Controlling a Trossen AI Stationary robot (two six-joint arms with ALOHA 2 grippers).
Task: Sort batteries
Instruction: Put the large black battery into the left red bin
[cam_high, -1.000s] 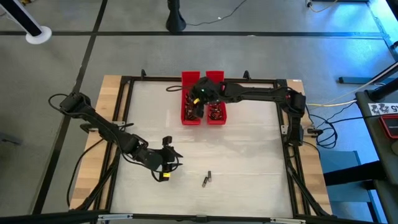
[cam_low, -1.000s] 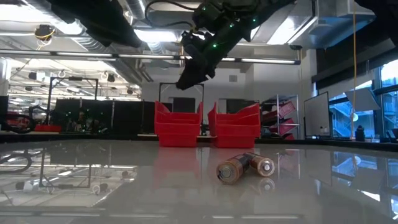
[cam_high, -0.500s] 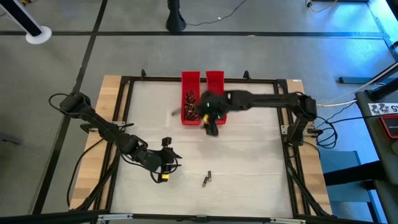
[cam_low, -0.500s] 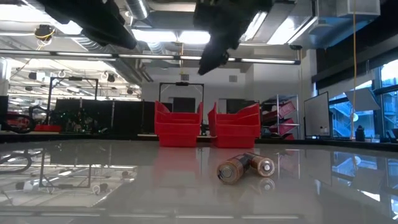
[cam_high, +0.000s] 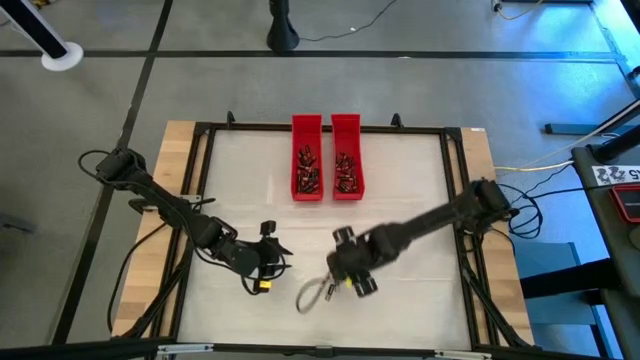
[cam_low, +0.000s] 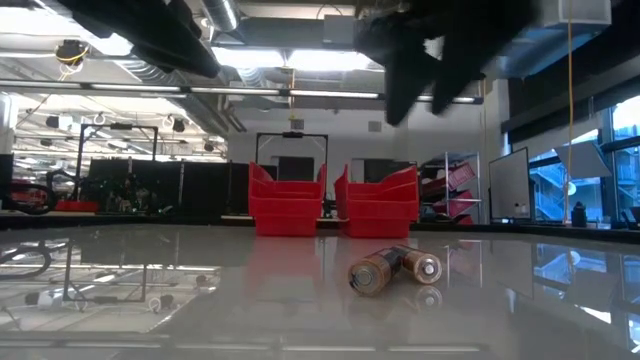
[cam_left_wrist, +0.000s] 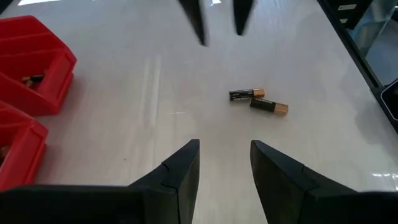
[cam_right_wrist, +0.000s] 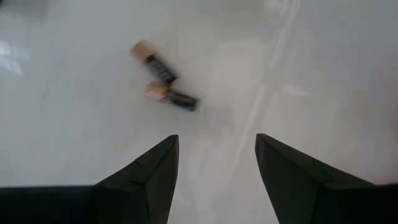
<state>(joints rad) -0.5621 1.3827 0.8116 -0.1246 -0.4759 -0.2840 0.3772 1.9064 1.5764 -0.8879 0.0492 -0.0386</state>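
Observation:
Two small dark batteries with coppery ends lie side by side on the white table (cam_low: 392, 270) (cam_left_wrist: 258, 99) (cam_right_wrist: 163, 78), near its near edge. My right gripper (cam_high: 345, 263) (cam_right_wrist: 217, 140) hangs open above them, blurred by motion; it touches nothing. In the left wrist view its two fingers (cam_left_wrist: 199, 22) stand beyond the batteries. My left gripper (cam_high: 275, 258) (cam_left_wrist: 224, 146) is open and waits low over the table, left of the two batteries. Many more batteries (cam_high: 307, 172) (cam_high: 346, 172) lie in the two red trays.
Two long red trays (cam_high: 307, 124) (cam_high: 346, 122) stand side by side at the table's far edge, also seen in the low view (cam_low: 288, 205) (cam_low: 380, 205). A dark frame rims the table (cam_high: 200, 180). Bare white table lies between the trays and the loose batteries.
My right gripper has swung from above the red trays at the far edge toward the near edge, and now hangs over the two loose batteries. The batteries and my left arm have stayed where they were.

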